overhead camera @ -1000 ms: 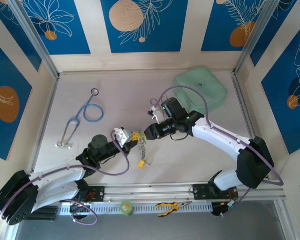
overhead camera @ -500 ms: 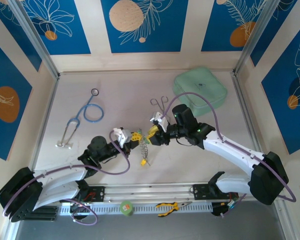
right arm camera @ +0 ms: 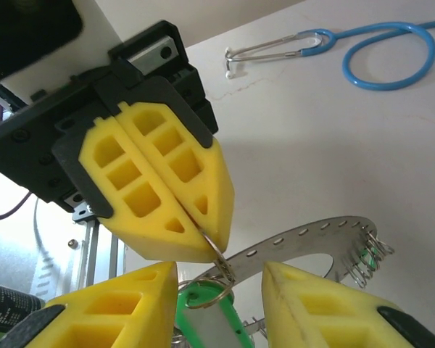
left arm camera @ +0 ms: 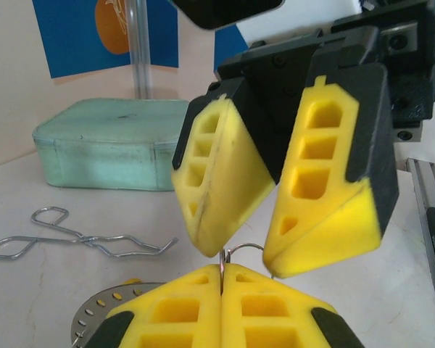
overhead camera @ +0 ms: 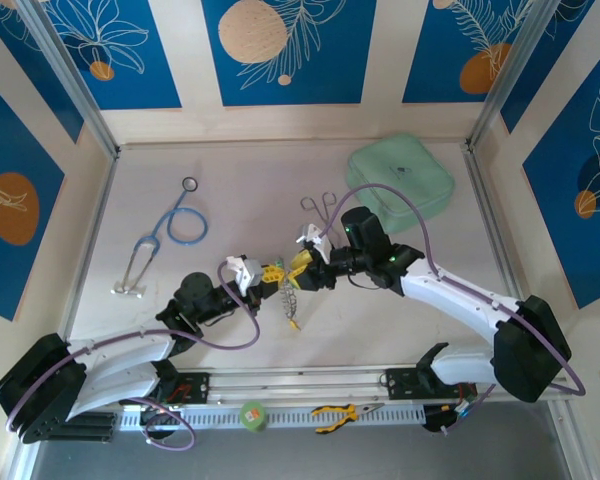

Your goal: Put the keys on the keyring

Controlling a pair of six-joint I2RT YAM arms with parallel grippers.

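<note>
Keyring (right arm camera: 312, 235): arcing just under the two pincers, mid-counter (overhead camera: 250, 200); resting or lifted, cannot tell. Left pincer (left arm camera: 222, 279): clamped shut on small wire loop (right arm camera: 216, 255), green key (right arm camera: 206, 322) dangling beneath. Right pincer (right arm camera: 221, 279): wide, pads (left arm camera: 326, 181) either side of that loop, gripping nothing. Risks, by judgement: closing off-centre and nipping the left pincer instead of loop; tugging loop out of so thin a tip-hold; nudging the lot into a swing and losing alignment; dropping green key to counter.
</note>
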